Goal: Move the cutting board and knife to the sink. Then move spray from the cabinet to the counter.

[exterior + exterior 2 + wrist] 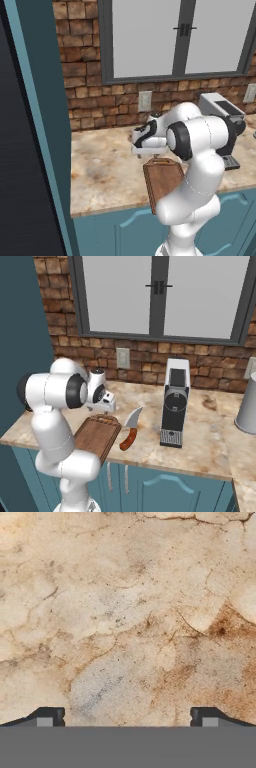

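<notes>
Left base view: my arm rises at the lower right and bends over the worktop (100,170), a beige mottled stone with brown blotches and a thick rounded edge. My hand hangs above the stone just behind the cutting board (161,181), a dark brown wooden board with a raised rim, lying near the front edge with its handle end toward the brick wall (85,90); my forearm covers its right part. A teal cabinet (35,125) side fills the left.

Right base view: here the knife (130,428) comes into sight, which my arm hides from the other side. It lies on the stone just beside the board's right edge, wide silver blade pointing back, reddish-brown handle toward the front. A coffee machine (175,403) stands beyond the knife, and a grey jug (247,403) sits at the far right. My fingers (106,404) point down just behind the board's slotted handle.

Hand view: my fingers (127,717) stand spread wide, holding nothing, with bare blotched stone between the two dark tips.
</notes>
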Available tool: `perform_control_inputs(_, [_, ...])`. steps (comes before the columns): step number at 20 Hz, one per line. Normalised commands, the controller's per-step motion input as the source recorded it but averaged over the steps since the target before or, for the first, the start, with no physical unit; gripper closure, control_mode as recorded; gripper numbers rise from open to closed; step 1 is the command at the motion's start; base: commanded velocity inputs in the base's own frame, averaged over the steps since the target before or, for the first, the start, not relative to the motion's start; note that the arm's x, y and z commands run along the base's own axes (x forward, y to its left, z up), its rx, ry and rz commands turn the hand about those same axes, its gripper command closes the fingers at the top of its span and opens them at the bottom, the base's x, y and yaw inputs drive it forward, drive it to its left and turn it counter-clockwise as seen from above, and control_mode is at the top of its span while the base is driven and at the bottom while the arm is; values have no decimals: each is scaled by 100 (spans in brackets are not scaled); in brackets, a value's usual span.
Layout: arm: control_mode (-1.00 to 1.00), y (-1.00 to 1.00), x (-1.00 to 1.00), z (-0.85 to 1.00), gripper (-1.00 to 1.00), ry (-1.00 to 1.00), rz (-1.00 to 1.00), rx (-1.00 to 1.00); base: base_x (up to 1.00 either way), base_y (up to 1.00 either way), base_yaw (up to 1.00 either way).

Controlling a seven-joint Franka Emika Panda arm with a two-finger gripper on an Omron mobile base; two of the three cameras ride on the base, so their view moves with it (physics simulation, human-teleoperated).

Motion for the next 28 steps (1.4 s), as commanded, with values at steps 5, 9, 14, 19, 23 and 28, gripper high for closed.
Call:
perform_control_inputs(5, [-100, 0, 52, 27, -100, 2, 0, 0, 0, 0, 0])
perform_control_inputs(9, [-100, -13, -13, 42, -100, 0, -3, 0, 0, 0, 0])
perform_control_inputs(14, [-100, -9, -91, 24, -100, 0, -6, 0, 0, 0, 0])
perform_control_inputs(19, [-100, 0, -100, 31, -100, 0, -4, 0, 0, 0, 0])
perform_control_inputs(23, [-100, 0, -95, 37, -100, 0, -1, 0, 0, 0, 0])
perform_control_inputs(28, [-100, 0, -62, 44, -100, 0, 0, -1, 0, 0, 0])
